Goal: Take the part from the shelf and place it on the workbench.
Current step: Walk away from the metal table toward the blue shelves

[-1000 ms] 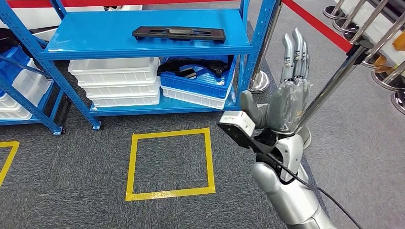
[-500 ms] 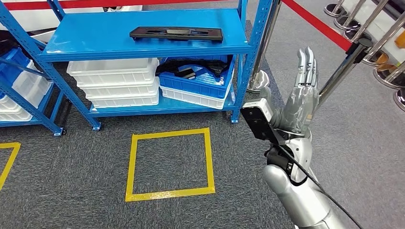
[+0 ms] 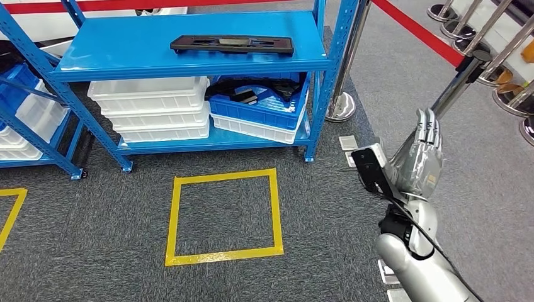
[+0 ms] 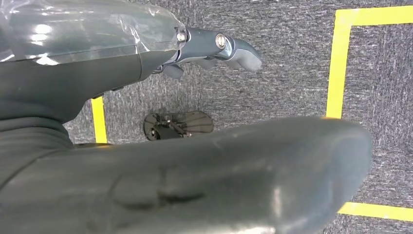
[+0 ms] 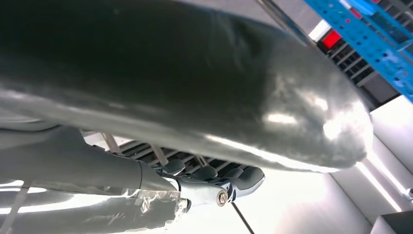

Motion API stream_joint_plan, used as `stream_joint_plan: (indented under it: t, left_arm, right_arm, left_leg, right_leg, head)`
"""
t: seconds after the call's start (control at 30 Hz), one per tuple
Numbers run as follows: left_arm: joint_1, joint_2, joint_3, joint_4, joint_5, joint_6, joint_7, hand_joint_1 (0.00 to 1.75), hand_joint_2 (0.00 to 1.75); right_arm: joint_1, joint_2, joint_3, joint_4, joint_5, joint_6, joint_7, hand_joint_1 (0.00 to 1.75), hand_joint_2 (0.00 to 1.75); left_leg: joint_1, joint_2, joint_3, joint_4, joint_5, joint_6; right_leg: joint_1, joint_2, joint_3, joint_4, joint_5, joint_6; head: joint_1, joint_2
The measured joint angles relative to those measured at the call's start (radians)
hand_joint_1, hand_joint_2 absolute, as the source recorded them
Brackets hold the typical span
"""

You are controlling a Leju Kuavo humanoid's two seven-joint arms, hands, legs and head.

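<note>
**On top shelf: part not yet taken**

On the shelf's (image 3: 189,47) top board, toward its front, the black part (image 3: 232,43) lies flat and untouched. The right robot hand (image 3: 420,157) has been lowered and drawn back from the shelf over the last second, so the reach is judged not begun. Its fingers are held straight, close together, gripping nothing. The left robot hand (image 4: 146,161) hangs over the carpet, fingers apart, empty.

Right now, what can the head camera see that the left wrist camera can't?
Head view alone: the blue shelf with the long black part on top, white bins and a blue bin below, and the raised right hand, fingers straight, holding nothing. Left wrist view alone: the left hand, holding nothing, above a small dark object on the floor. Both show grey carpet and yellow floor tape.
</note>
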Motion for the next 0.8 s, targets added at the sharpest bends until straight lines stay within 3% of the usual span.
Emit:
stream_joint_plan:
  t: [0.13,0.27,0.4,0.6,0.8]
  left_arm:
    - [0.002,-0.001,0.003,0.000,0.015,0.001,-0.011,0.00,0.00]
    - [0.010,-0.005,0.007,0.000,0.035,0.006,-0.023,0.00,0.00]
    - [0.011,-0.014,0.007,0.000,0.043,0.019,-0.015,0.00,0.00]
    - [0.010,-0.029,0.006,0.000,0.051,0.038,0.023,0.00,0.00]
    - [0.008,-0.032,0.006,0.000,0.046,0.042,0.043,0.00,0.00]
  right_arm:
    - [0.031,-0.017,-0.003,0.034,-0.082,0.046,0.066,0.00,0.00]
    - [0.088,-0.018,-0.001,0.152,-0.463,0.097,0.001,0.00,0.00]
    - [0.095,0.000,0.026,0.399,-0.676,0.167,-0.078,0.00,0.00]
    - [0.060,0.084,0.131,0.855,-0.899,0.417,-0.127,0.00,0.00]
    - [0.051,0.162,0.189,1.151,-0.962,0.432,-0.165,0.00,0.00]
  left_leg:
    - [0.000,0.000,0.002,-0.001,0.000,0.000]
    - [0.000,-0.001,0.003,-0.002,-0.001,-0.001]
    - [0.000,-0.002,0.004,-0.003,-0.002,-0.002]
    - [0.001,-0.003,0.006,-0.005,-0.002,-0.003]
    - [0.001,-0.001,0.010,-0.009,-0.003,-0.004]
  right_leg:
    - [0.000,0.000,0.002,0.000,-0.001,0.000]
    - [0.000,-0.001,0.003,0.000,-0.003,-0.001]
    - [0.000,-0.002,0.004,0.000,-0.004,-0.001]
    - [0.001,-0.003,0.005,0.000,-0.006,-0.003]
    - [0.001,-0.002,0.005,0.000,-0.007,-0.005]
  head:
    - [0.000,0.000]
    - [0.000,0.000]
    - [0.000,0.000]
    - [0.000,0.000]
    - [0.000,0.000]
